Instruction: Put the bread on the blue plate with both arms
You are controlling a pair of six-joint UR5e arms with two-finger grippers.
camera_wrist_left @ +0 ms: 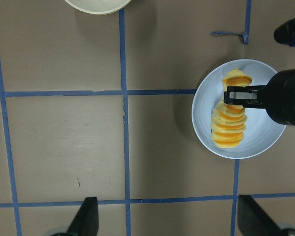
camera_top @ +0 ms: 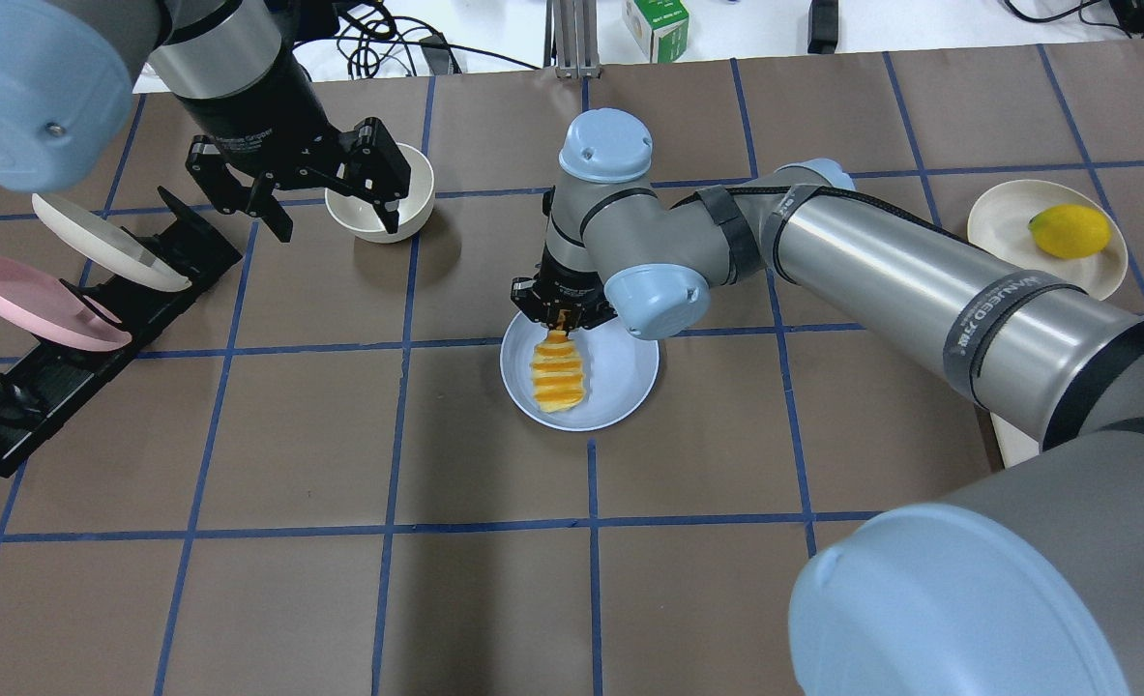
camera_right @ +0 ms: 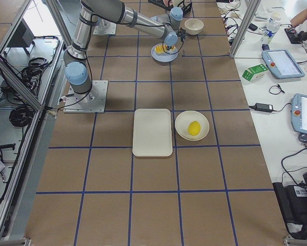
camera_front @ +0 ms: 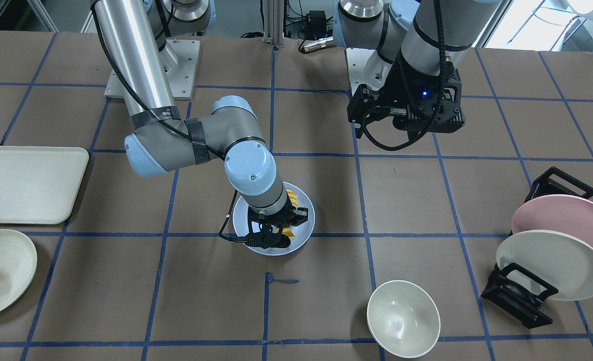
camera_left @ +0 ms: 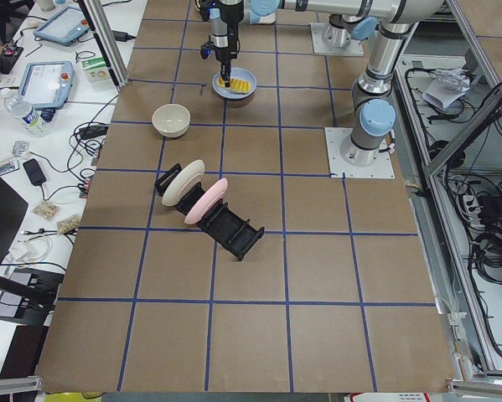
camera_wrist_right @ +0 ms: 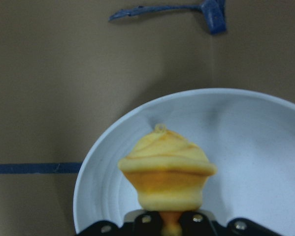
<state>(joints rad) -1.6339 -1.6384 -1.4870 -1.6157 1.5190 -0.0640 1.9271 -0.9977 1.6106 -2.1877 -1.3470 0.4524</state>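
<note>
overhead view | bread (camera_top: 558, 372) on plate (camera_top: 620, 391), lying 12-to-6 | right gripper (camera_top: 560, 329) at bread's 12 o'clock end | from plate: bowl (camera_top: 417, 188) 10 o'clock, left gripper (camera_top: 330, 213) 10 o'clock, rack (camera_top: 69, 367) 9 o'clock, fruit (camera_top: 1070, 230) on dish (camera_top: 1002, 217) 2 o'clock

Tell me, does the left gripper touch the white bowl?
Apart: front-facing view shows left gripper far from white bowl, bare table between them.

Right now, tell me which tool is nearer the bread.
Right. The right tool is at the bread on the blue plate; the left tool hangs raised, off toward the white bowl.
</note>
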